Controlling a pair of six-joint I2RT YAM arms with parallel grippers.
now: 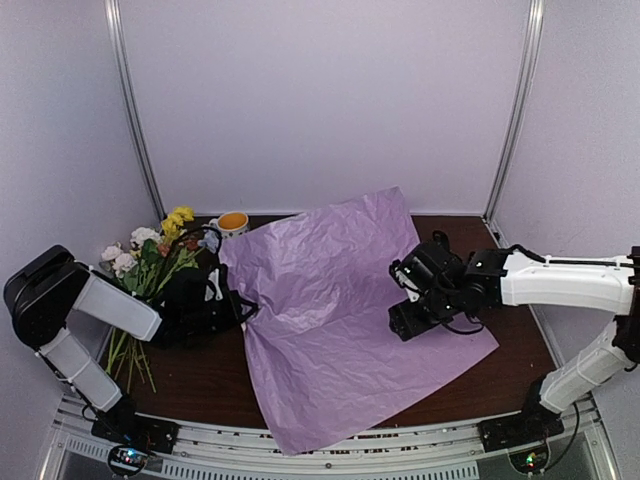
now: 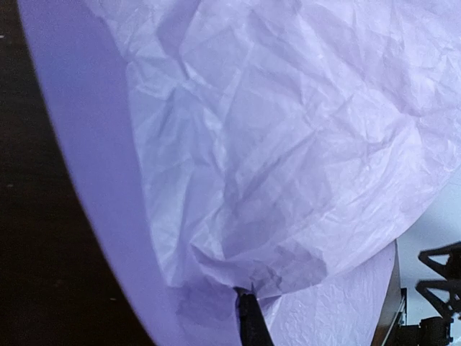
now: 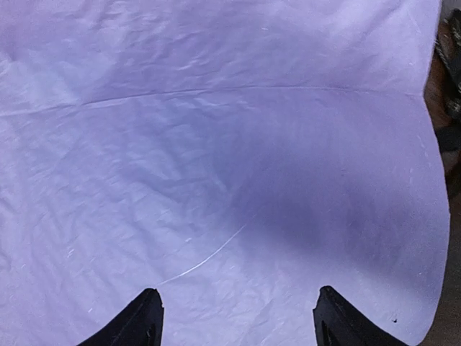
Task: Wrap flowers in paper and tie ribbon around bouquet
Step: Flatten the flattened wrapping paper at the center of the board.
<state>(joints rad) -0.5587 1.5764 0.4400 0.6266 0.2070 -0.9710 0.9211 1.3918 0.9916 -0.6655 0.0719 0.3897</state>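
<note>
The dark table bears the spread paper, the flowers at left and a mug behind them.

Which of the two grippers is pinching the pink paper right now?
The left gripper, shut on the left edge of the paper; the right gripper hangs open above it.

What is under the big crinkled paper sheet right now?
Only the dark table shows around the paper, whose near corner overhangs the front edge. Whatever lies beneath the sheet is covered; the flowers lie beside it.

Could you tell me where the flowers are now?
In the top view, the flowers lie far left, beside the mug, stems under the left arm.
</note>
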